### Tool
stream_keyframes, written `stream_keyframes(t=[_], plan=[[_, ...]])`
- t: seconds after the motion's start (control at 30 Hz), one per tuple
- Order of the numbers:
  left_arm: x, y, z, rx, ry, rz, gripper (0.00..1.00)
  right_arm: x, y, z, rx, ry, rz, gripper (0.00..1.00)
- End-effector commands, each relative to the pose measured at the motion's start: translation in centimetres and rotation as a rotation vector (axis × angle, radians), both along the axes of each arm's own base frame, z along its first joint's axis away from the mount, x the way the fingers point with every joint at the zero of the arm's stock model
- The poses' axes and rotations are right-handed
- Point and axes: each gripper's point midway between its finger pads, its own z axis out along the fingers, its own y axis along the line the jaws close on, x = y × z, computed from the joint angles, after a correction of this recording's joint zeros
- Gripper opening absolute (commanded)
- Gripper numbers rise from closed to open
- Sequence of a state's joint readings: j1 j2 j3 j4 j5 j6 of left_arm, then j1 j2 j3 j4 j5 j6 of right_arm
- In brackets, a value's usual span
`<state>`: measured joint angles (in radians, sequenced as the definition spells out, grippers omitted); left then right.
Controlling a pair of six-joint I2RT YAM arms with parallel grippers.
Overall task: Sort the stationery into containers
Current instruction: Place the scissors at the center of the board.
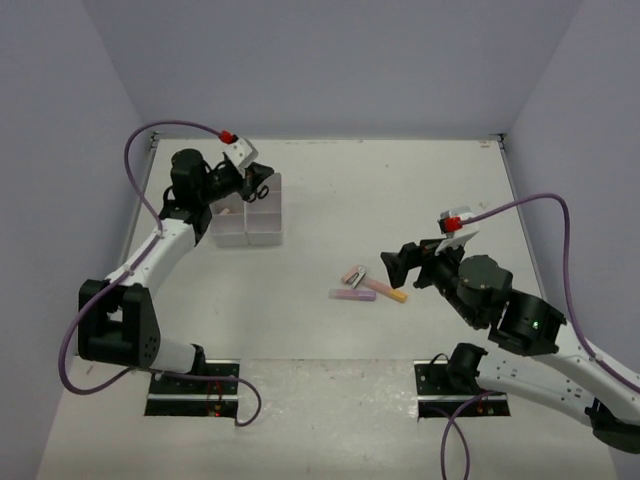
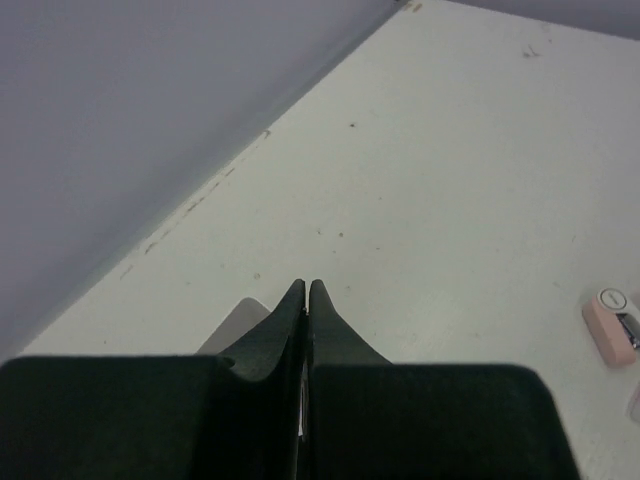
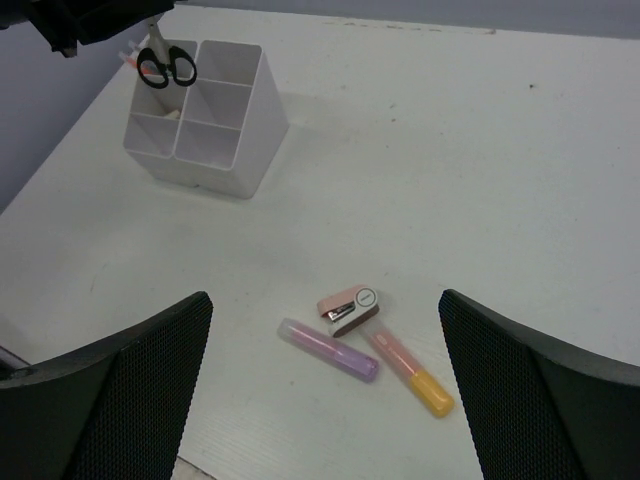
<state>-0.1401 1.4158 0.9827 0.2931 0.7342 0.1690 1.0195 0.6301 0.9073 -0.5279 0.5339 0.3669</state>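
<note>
A white counter [image 1: 400,190] with pale walls on three sides, seen from above, with two robot arms mounted at its near edge.

At the far left stands a white plastic tray block [image 3: 232,160] divided into small rectangular compartments. The left arm reaches over it. The left claw [image 1: 252,180] is pressed closed, its two black fingers almost touching, and it grips the small black-handled scissors [image 3: 166,67] by the blade end. The scissors hang blade up, and their two black loops dangle at the rim of a compartment at the far end of the tray. Exactly which compartment cannot be told.

Right of centre, toward the near side and well apart from the tray, three loose items lie close together on the counter. These are a purple marker [image 3: 328,349], a pink-orange marker [image 3: 405,368] with a yellow-orange cap, and a small pink block [image 3: 349,310] with a round white end. The block sits just behind the purple marker, beside the far end of the pink-orange one.

The right claw [image 1: 392,266] hangs just to the right of this group with its fingers spread wide, holding nothing. It points toward the three items.
</note>
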Motion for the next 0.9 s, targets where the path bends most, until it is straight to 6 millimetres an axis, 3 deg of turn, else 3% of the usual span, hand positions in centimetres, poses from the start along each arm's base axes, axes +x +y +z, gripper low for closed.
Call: stream_keyframes(t=[0.0,0.5,0.63,0.77,0.87], plan=[[0.0,-1.2,0.0,0.116,-0.237,-0.191,0.00,-0.5,-1.2,-1.3,-0.010,0.022,-0.018,0.99],[1.8,-1.6,-5.8,0.142,-0.154,-0.263,0.01,-0.4,-1.2,-1.7,-0.053,0.026,-0.014,0.99],[2.6,-1.1,-6.8,0.135,-0.103,-0.218,0.14,-0.3,-1.1,-1.7,-0.061,0.023,-0.012,0.99],[2.7,-1.0,-6.6,0.133,-0.093,-0.206,0.25,-0.2,-1.2,-1.9,-0.071,0.022,-0.018,0.99],[2.1,-1.0,-4.4,0.119,-0.116,-0.200,0.28,-0.2,-1.3,-2.0,-0.074,0.021,-0.020,0.99]])
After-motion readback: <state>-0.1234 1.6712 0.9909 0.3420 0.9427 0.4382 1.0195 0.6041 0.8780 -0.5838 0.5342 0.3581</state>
